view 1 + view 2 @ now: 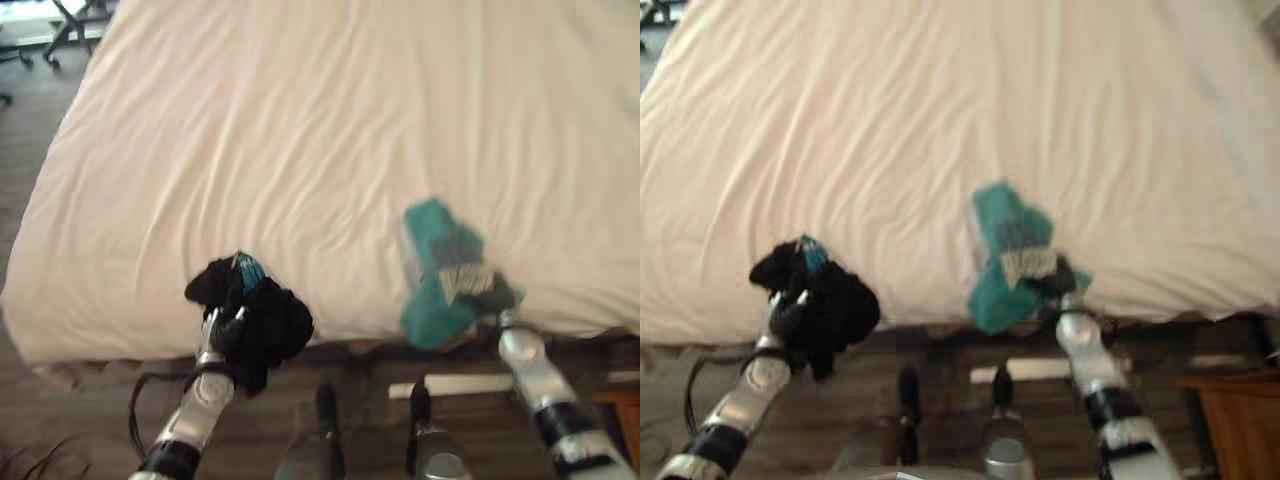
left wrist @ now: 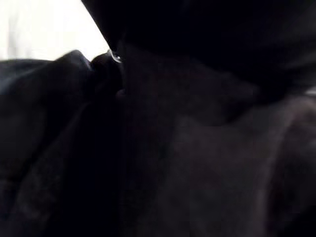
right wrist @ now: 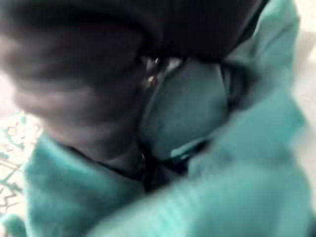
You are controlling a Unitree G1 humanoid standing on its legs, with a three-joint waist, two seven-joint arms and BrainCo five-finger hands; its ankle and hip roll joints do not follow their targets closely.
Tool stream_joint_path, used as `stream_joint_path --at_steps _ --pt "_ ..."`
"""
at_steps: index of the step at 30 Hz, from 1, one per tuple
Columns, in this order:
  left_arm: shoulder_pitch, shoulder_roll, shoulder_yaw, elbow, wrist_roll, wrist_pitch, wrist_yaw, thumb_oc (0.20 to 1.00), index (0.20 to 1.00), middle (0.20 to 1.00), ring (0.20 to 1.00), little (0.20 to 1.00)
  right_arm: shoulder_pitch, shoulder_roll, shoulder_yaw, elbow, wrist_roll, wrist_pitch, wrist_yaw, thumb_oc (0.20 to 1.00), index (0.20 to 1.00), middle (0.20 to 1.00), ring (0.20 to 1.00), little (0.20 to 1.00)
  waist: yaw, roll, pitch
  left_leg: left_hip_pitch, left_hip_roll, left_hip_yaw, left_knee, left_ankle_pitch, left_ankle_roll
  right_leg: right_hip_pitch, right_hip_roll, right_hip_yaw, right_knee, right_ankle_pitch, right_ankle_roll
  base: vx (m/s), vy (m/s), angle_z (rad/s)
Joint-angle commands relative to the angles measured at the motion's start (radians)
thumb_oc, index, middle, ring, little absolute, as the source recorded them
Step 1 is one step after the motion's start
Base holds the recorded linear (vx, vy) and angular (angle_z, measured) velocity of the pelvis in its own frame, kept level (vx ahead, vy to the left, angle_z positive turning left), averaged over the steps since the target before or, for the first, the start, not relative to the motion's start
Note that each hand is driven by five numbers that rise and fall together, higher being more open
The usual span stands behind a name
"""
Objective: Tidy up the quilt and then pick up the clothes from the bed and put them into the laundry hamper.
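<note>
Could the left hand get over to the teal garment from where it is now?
Probably not usefully: the left hand is full of the black garment, and the teal garment is already bunched in the right hand at the bed edge.

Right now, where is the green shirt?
The green shirt is bunched in the right hand, at the near edge of the bed, to the right of the black clothes in the left hand.

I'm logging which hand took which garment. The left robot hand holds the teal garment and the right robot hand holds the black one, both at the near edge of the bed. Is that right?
Not quite: the garments are swapped. The left eye view shows the left robot hand bunched in the black garment and the right robot hand in the teal garment. Both are at the near edge of the bed, as you said.
</note>
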Motion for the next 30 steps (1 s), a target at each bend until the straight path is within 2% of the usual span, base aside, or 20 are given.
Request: stream_joint_path --at_steps 1,3,5,9,11,12,13,14,17,18,19,20,22,24,25,26,27,28,29,30 --pt "0.027 -0.027 -0.002 -0.060 -0.142 -0.050 -0.113 0.200 0.200 0.200 0.200 0.200 0.172 0.084 0.084 0.073 0.086 0.030 0.131 0.200 0.200 0.200 0.200 0.200 -0.038 0.003 0.021 0.028 0.039 0.006 0.001 -0.029 -0.025 -0.075 0.020 0.144 0.175 -0.046 0.057 -0.02 0.073 0.22" --pt "0.089 -0.051 0.037 -0.089 -0.251 -0.057 -0.124 0.200 0.200 0.200 0.200 0.200 0.226 0.089 0.056 0.064 0.084 0.021 0.116 0.200 0.200 0.200 0.200 0.200 -0.032 0.011 0.013 0.034 0.042 -0.007 0.001 -0.024 -0.022 -0.066 0.097 0.226 0.196 -0.095 0.044 -0.04 0.068 0.40" --pt "0.129 -0.067 0.069 -0.070 -0.339 -0.061 -0.128 0.200 0.200 0.200 0.200 0.200 0.234 0.101 0.064 0.062 0.095 0.012 0.115 0.200 0.200 0.200 0.200 0.200 -0.014 0.001 0.006 0.038 0.030 -0.029 0.001 -0.025 -0.018 -0.004 0.108 0.196 0.132 -0.123 0.000 0.00 -0.036 0.39" --pt "0.162 -0.122 0.134 -0.002 -0.467 -0.060 -0.118 0.200 0.200 0.200 0.200 0.200 0.152 0.070 0.088 0.080 0.050 0.020 0.077 0.200 0.200 0.200 0.200 0.200 0.051 -0.002 -0.028 0.014 0.010 -0.095 0.001 -0.014 -0.021 0.061 0.096 0.137 -0.031 -0.095 -0.007 0.02 -0.071 0.34" --pt "0.149 -0.143 0.150 0.037 -0.493 -0.061 -0.103 0.200 0.200 0.200 0.200 0.200 0.119 0.041 0.076 0.068 0.032 0.017 0.054 0.200 0.200 0.200 0.200 0.200 0.084 0.009 -0.021 -0.014 0.000 -0.112 0.001 0.002 -0.038 0.073 0.069 0.063 -0.060 -0.092 0.001 -0.19 0.077 0.76" --pt "0.138 -0.163 0.151 0.055 -0.488 -0.056 -0.095 0.200 0.200 0.200 0.200 0.200 0.114 0.012 0.023 0.039 0.041 0.012 0.010 0.200 0.200 0.200 0.200 0.200 0.084 0.027 -0.007 -0.055 0.038 0.058 0.002 0.041 -0.042 0.071 0.020 -0.066 -0.060 -0.096 0.009 -0.26 0.153 0.94" --pt "0.138 -0.163 0.151 0.055 -0.488 -0.055 -0.095 0.200 0.200 0.200 0.200 0.200 0.114 0.012 0.022 0.039 0.041 0.012 0.010 0.200 0.200 0.200 0.200 0.200 0.084 0.027 -0.009 -0.057 0.038 0.058 0.001 0.043 -0.042 0.068 0.021 -0.065 -0.060 -0.095 0.009 -0.30 0.300 2.47" --pt "0.141 -0.180 0.160 0.060 -0.516 -0.055 -0.088 0.200 0.200 0.200 0.200 0.200 0.105 0.014 0.012 0.020 0.044 0.016 -0.023 0.200 0.200 0.200 0.200 0.200 0.076 0.032 -0.010 -0.036 0.105 0.221 0.018 0.025 -0.054 0.092 -0.014 -0.151 -0.060 -0.092 0.025 -0.10 0.165 2.66" --pt "0.150 -0.182 0.174 0.065 -0.532 -0.055 -0.072 0.200 0.200 0.200 0.200 0.200 0.097 0.022 0.012 0.022 0.051 0.022 -0.037 0.200 0.200 0.200 0.200 0.200 0.084 0.031 -0.019 -0.015 0.150 0.224 0.051 0.019 -0.069 0.122 -0.045 -0.238 -0.058 -0.067 0.024 -0.15 0.348 2.51" --pt "0.146 -0.188 0.183 0.061 -0.551 -0.051 -0.059 0.200 0.200 0.200 0.200 0.200 0.105 0.033 0.000 0.014 0.065 0.030 -0.046 0.200 0.200 0.200 0.200 0.200 0.098 0.022 -0.028 0.008 0.213 0.213 0.091 0.016 -0.084 0.141 -0.087 -0.321 -0.038 -0.059 0.020 -0.08 0.209 1.74" --pt "0.147 -0.188 0.183 0.060 -0.552 -0.051 -0.058 0.200 0.200 0.200 0.200 0.200 0.106 0.033 -0.001 0.013 0.065 0.030 -0.046 0.200 0.200 0.200 0.200 0.200 0.094 0.022 -0.028 0.006 0.214 0.207 0.094 0.016 -0.085 0.144 -0.086 -0.327 -0.037 -0.060 0.020 -0.14 0.496 1.61" --pt "0.138 -0.195 0.168 0.051 -0.546 -0.046 -0.050 0.200 0.200 0.200 0.200 0.200 0.117 0.043 -0.010 0.017 0.082 0.034 -0.054 0.200 0.200 0.200 0.200 0.200 0.100 0.021 -0.041 0.024 0.278 0.241 0.109 0.034 -0.103 0.161 -0.124 -0.413 -0.008 -0.055 0.028 -0.06 0.277 1.41" --pt "0.136 -0.188 0.146 0.036 -0.529 -0.038 -0.057 0.200 0.200 0.200 0.200 0.200 0.137 0.043 -0.012 0.020 0.088 0.039 -0.047 0.200 0.200 0.200 0.200 0.200 0.100 0.032 -0.055 0.037 0.282 0.259 0.082 0.037 -0.113 0.173 -0.136 -0.447 0.001 -0.057 0.037 0.02 0.440 1.84" --pt "0.151 -0.180 0.129 0.001 -0.498 -0.024 -0.077 0.200 0.200 0.200 0.200 0.200 0.168 0.053 -0.018 0.022 0.082 0.044 -0.029 0.200 0.200 0.200 0.200 0.200 0.108 0.027 -0.075 0.040 0.229 0.239 0.020 0.034 -0.104 0.186 -0.184 -0.480 0.059 -0.034 0.064 0.12 0.430 2.23" --pt "0.150 -0.173 0.126 -0.003 -0.468 -0.020 -0.084 0.200 0.200 0.200 0.200 0.200 0.171 0.056 -0.014 0.037 0.067 0.054 -0.019 0.200 0.200 0.200 0.200 0.200 0.112 0.024 -0.071 0.028 0.181 0.207 0.010 0.007 -0.079 0.175 -0.246 -0.495 0.154 0.011 0.085 0.17 0.358 1.32" --pt "0.137 -0.169 0.111 0.002 -0.442 -0.014 -0.085 0.200 0.200 0.200 0.200 0.200 0.165 0.063 0.000 0.043 0.059 0.052 -0.017 0.200 0.200 0.200 0.200 0.200 0.111 0.024 -0.065 0.025 0.142 0.183 0.004 -0.016 -0.055 0.166 -0.286 -0.484 0.221 0.042 0.095 0.23 0.524 1.22" --pt "0.133 -0.161 0.096 0.000 -0.432 -0.014 -0.071 0.200 0.200 0.200 0.200 0.200 0.161 0.065 0.011 0.047 0.057 0.050 -0.024 0.200 0.200 0.200 0.200 0.200 0.102 0.023 -0.051 0.017 0.103 0.152 0.001 -0.030 -0.022 0.132 -0.286 -0.403 0.307 0.061 0.090 0.17 0.465 1.73" --pt "0.116 -0.163 0.078 -0.008 -0.437 -0.020 -0.070 0.200 0.200 0.200 0.200 0.200 0.155 0.074 0.015 0.029 0.071 0.051 -0.022 0.200 0.200 0.200 0.200 0.200 0.088 0.030 -0.039 0.024 0.085 0.114 0.001 -0.034 -0.013 0.065 -0.229 -0.266 0.364 0.013 0.060 0.10 0.448 1.95" --pt "0.083 -0.171 0.040 -0.025 -0.417 -0.026 -0.068 0.200 0.200 0.200 0.200 0.200 0.155 0.084 0.015 0.015 0.103 0.040 -0.031 0.200 0.200 0.200 0.200 0.200 0.038 0.050 -0.006 0.015 0.060 0.038 0.001 -0.006 -0.003 -0.059 -0.008 -0.011 0.316 -0.118 0.017 0.04 0.268 1.99" --pt "0.082 -0.171 0.040 -0.025 -0.417 -0.026 -0.068 0.200 0.200 0.200 0.200 0.200 0.155 0.084 0.015 0.015 0.103 0.040 -0.031 0.200 0.200 0.200 0.200 0.200 0.040 0.051 -0.009 0.012 0.061 0.038 0.001 -0.005 -0.004 -0.063 -0.006 -0.010 0.315 -0.116 0.016 0.14 0.153 2.12"
